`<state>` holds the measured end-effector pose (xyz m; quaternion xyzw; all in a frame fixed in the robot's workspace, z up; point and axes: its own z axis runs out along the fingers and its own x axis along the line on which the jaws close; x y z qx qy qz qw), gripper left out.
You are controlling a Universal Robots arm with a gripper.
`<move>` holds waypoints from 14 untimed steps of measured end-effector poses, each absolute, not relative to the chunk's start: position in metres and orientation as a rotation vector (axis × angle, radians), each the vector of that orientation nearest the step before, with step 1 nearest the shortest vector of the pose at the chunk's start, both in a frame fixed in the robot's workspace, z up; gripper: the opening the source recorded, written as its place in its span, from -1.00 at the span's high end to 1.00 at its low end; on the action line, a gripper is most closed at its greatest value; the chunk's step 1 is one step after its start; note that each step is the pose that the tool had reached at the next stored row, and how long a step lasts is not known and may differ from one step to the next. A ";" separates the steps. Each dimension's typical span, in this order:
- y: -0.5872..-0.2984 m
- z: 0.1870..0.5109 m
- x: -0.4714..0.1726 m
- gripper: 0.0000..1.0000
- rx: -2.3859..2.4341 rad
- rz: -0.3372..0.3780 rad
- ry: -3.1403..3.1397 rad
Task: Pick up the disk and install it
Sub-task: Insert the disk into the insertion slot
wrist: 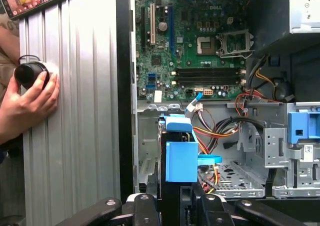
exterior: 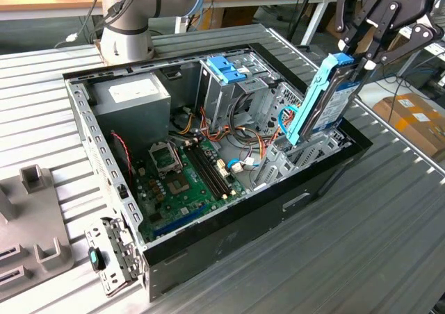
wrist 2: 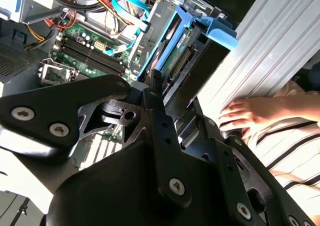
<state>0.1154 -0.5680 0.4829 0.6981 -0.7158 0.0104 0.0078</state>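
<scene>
Beyond the open computer case's near wall (exterior: 229,234) and green motherboard (exterior: 177,178), the gripper (exterior: 356,55) has its fingers clamped on the upper end of the disk (exterior: 334,98), which stands tilted at the exterior view's right, its lower end inside the case.

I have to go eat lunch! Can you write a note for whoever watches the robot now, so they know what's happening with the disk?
Arm: the gripper has its jaws shut on the top end of the disk.
Disk: it is held on edge and tilted, with its lower end down inside the open computer case, at the end on the exterior view's right.
Done: the disk is picked up and is at the case.
Left: it is not seated, and most of it sticks up above the case rim.
Careful: a person's hand rests on the table beside the case.
</scene>
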 end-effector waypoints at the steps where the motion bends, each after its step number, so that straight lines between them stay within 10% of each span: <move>1: -0.568 0.483 0.115 0.30 2.182 0.033 -2.238; 14: -0.558 0.470 0.112 0.30 2.181 0.035 -2.237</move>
